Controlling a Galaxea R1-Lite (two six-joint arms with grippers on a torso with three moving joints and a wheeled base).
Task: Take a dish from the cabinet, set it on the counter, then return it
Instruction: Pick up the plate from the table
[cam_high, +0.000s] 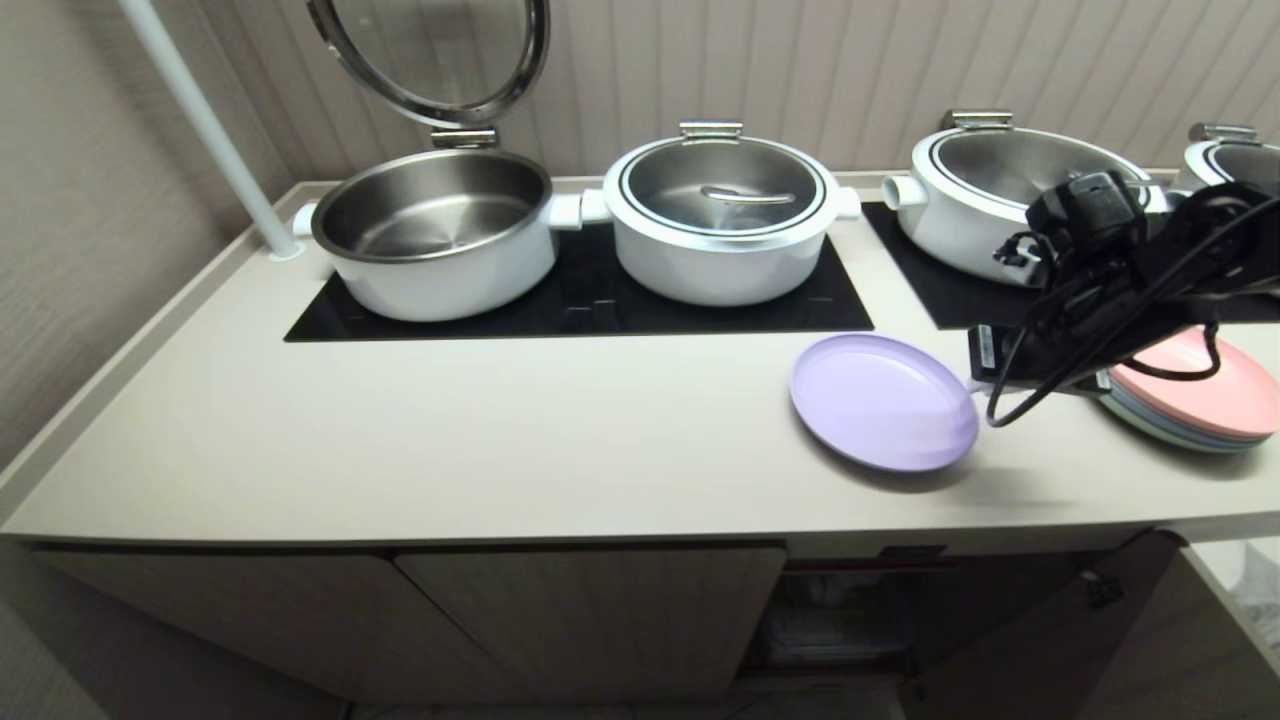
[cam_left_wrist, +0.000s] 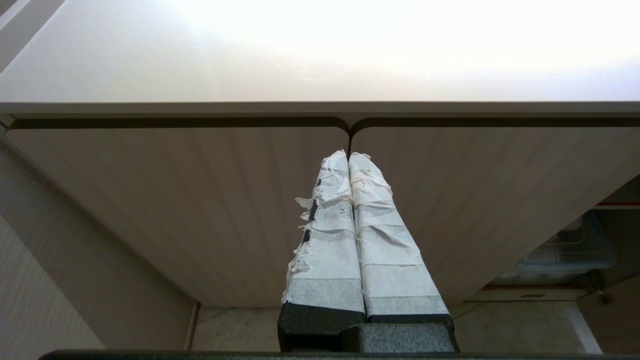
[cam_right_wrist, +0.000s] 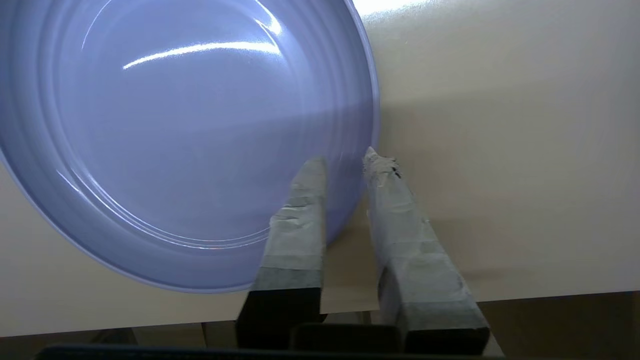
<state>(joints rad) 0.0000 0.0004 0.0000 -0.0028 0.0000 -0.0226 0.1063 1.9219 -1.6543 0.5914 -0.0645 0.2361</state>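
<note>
Fingers (cam_right_wrist: 305, 210) slightly parted astride dish (cam_right_wrist: 175, 125) rim

Two white round pots with steel lids (cam_high: 722, 225) sit beside an open steel-lined white pot (cam_high: 435, 245), plus a stack of pink and pastel plastic plates (cam_high: 1200, 395) off right.

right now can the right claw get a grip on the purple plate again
Probably yes. The right claw is parted with one finger on each side of the purple plate's rim, and nothing else lies between them. The plate sits on the counter.
</note>
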